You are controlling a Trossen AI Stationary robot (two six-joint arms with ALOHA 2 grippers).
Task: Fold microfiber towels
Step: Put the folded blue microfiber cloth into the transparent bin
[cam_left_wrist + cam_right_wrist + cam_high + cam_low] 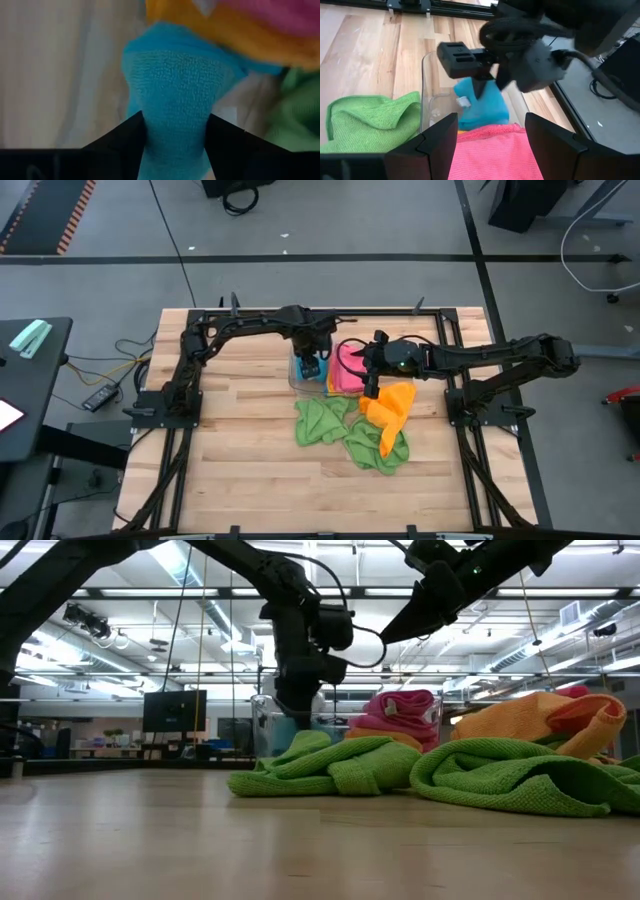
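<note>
Between left end effector (175, 145) fingers: nubbly blue towel (175, 90).

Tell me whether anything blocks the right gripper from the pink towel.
Nothing visible does. The right gripper hangs open directly over the pink towel, with no object between them. The left gripper is off to the side at the blue towel in the clear tray.

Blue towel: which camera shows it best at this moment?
The left wrist view: the blue towel fills the picture between the left gripper fingers. The right wrist view shows it lying in the clear tray under that gripper. The high view shows only a small patch; the low view barely shows it.
</note>
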